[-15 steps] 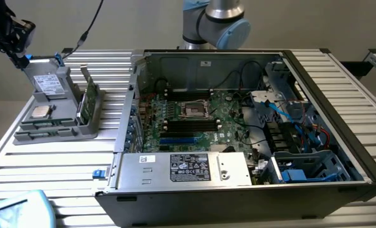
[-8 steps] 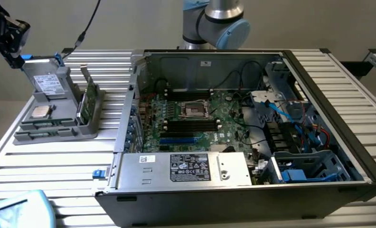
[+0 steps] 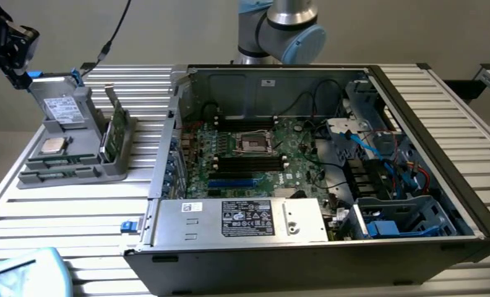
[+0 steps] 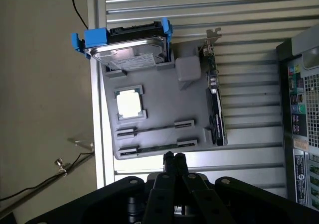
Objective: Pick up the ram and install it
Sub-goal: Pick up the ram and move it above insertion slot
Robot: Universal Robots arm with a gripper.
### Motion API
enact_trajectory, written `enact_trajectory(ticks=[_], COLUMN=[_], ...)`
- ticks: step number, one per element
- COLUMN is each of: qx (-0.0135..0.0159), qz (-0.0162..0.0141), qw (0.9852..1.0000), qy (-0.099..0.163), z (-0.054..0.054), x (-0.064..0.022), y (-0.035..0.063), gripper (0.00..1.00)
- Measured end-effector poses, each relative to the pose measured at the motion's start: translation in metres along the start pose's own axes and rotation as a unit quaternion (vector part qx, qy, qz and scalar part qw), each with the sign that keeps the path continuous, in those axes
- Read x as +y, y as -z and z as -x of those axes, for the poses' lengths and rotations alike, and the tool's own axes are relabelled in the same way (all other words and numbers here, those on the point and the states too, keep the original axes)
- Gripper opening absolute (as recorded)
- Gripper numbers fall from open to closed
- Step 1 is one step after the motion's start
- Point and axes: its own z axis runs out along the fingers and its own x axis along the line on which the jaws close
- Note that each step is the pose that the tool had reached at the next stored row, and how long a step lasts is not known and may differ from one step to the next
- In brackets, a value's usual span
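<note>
Open case (image 3: 311, 247) on the table; no ram fitted. Tray (image 4: 159, 109) stands at nine o'clock of the case in the exterior view. Gripper (image 4: 173, 159) hovers over the tray, fingers pressed together, holding nothing. Ram (image 4: 156, 147) appears edge-up in the tray slot nearest the fingertips. Step: approach for pick-up. A grasp calls for parted fingers astride the stick.

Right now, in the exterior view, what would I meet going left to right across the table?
hard drive in its blue caddy → expansion card standing on edge → processor socket on the motherboard → drive cage
</note>
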Motion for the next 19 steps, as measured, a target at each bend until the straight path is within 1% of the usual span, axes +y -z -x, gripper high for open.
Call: enact_trajectory(ticks=[3,5,7,10,13,15,19], qx=[0.0003,0.0017,0.0034,0.0059,0.0084,0.0101,0.0134], qz=[-0.0001,-0.0006,-0.0013,-0.0022,-0.0031,-0.0037,-0.0047], qw=[1.0,0.9998,0.9993,0.9979,0.9958,0.994,0.9893], qy=[0.002,0.019,0.037,0.064,0.091,0.109,0.145], z=[0.0,-0.0001,-0.0001,-0.0002,-0.0002,-0.0002,-0.0002], x=[0.0,0.0,0.0,0.0,0.0,0.0,-0.0001], y=[0.0,-0.0001,0.0,0.0,0.0,-0.0002,-0.0009], gripper=[0.11,0.11,0.11,0.11,0.11,0.11,0.11])
